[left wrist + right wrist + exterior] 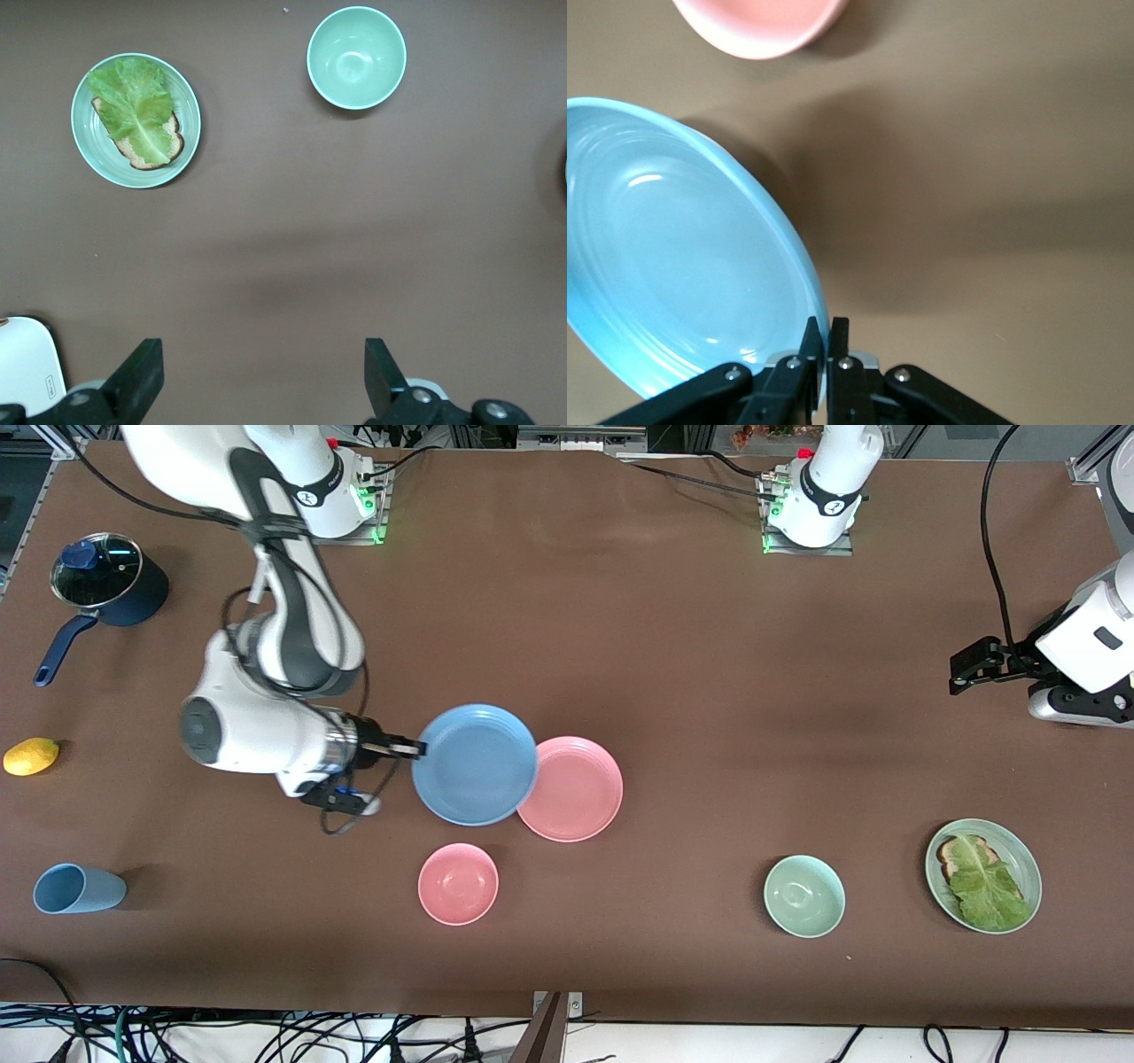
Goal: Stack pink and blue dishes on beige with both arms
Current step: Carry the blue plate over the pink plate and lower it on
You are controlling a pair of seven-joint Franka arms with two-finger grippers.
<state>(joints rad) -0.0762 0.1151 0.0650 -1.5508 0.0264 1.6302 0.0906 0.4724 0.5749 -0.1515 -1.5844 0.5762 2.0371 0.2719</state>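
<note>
Right gripper (416,749) is pinched tight on the rim of the one blue plate (476,763), holding it off the table and tilted in the right wrist view (682,266); in the front view the plate's edge overlaps the one pink plate (574,789), which lies flat on the table (691,691). No beige plate shows in any view. Left gripper (263,372) waits at the left arm's end of the table, fingers spread wide with nothing between them. Two bowls sit nearer the front camera: one pink (458,883), one green (804,895). One green plate (1019,850) carries toast and lettuce. Toward the right arm's end are one pot (111,583), one lemon (31,756) and one blue cup (78,889)
</note>
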